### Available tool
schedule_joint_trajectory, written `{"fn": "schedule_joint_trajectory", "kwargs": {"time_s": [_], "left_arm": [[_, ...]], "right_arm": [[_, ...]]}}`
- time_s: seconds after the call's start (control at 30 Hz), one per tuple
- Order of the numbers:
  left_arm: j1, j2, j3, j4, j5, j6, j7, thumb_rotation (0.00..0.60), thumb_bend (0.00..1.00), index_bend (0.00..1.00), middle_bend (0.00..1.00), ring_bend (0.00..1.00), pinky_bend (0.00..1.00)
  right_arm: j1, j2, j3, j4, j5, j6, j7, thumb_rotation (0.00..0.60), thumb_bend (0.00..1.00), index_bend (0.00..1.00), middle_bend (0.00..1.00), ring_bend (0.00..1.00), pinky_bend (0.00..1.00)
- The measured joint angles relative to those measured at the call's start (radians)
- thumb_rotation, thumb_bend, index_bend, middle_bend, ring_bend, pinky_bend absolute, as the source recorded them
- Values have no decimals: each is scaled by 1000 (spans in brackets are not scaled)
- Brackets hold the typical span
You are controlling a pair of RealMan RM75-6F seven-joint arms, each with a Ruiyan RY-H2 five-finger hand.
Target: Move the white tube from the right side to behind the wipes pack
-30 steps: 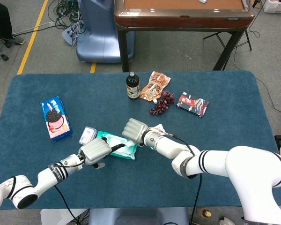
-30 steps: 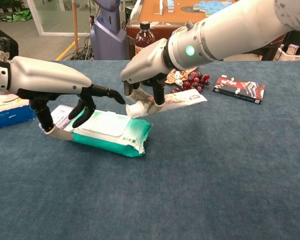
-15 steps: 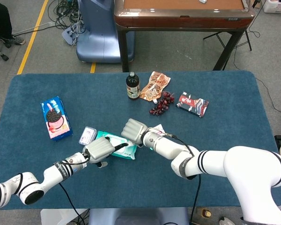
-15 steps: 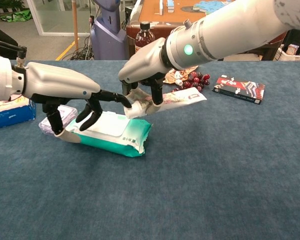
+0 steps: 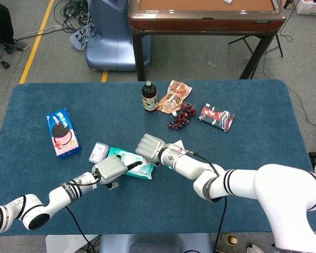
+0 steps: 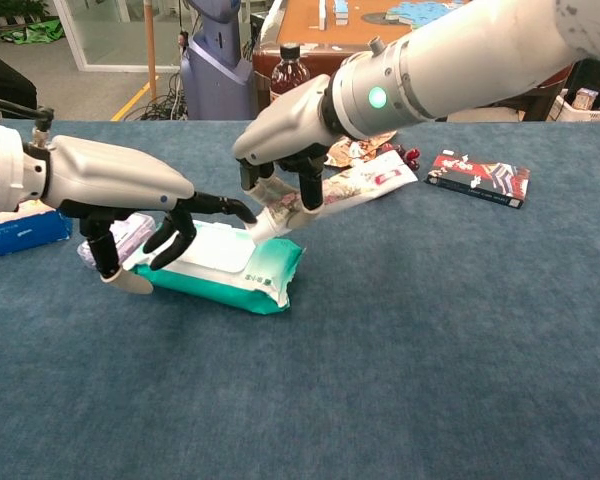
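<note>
My right hand [image 6: 285,145] grips the white tube [image 6: 355,187] near its cap end. The tube slants, its cap low by the back edge of the green wipes pack [image 6: 230,262] and its flat tail raised to the right. The head view shows that hand [image 5: 150,147] just behind the wipes pack [image 5: 131,161], with only a bit of the tube [image 5: 177,144] visible past it. My left hand [image 6: 120,185] hovers over the pack's left part with fingers spread above its lid and the thumb above the table at the front left. It holds nothing; in the head view the left hand [image 5: 109,168] covers the pack's front-left corner.
A small purple packet [image 6: 120,235] lies left of the wipes. A blue cookie box [image 5: 61,132] sits at the far left. Toward the back stand a dark bottle [image 5: 149,97], a snack bag [image 5: 175,96], grapes [image 5: 183,116] and a red-black packet [image 5: 216,116].
The right hand has tipped the tube, so its tail rose and its cap dropped toward the pack's back edge. The left hand lowered slightly over the pack.
</note>
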Motion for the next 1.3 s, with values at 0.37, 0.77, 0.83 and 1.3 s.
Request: {"fn": "schedule_joint_trajectory", "kwargs": {"time_s": [0.37, 0.77, 0.83, 1.3], "left_arm": [[-9, -14, 17, 8, -11, 11, 17, 600, 246, 65, 577, 525, 266], [-17, -19, 30, 14, -25, 14, 23, 600, 246, 66, 579, 525, 266], [-19, -20, 30, 14, -27, 15, 23, 600, 246, 66, 579, 525, 266], [-31, -26, 36, 17, -38, 17, 30, 600, 246, 66, 580, 525, 266]], "right_arm": [[-19, 10, 18, -5, -37, 1, 36, 600, 921, 939, 831, 863, 702], [-41, 25, 41, -14, -77, 3, 71, 600, 955, 965, 850, 890, 711], [-45, 29, 45, -17, -83, 4, 76, 600, 956, 969, 852, 891, 711], [-70, 42, 66, -27, -115, 9, 102, 600, 957, 975, 856, 908, 715]]}}
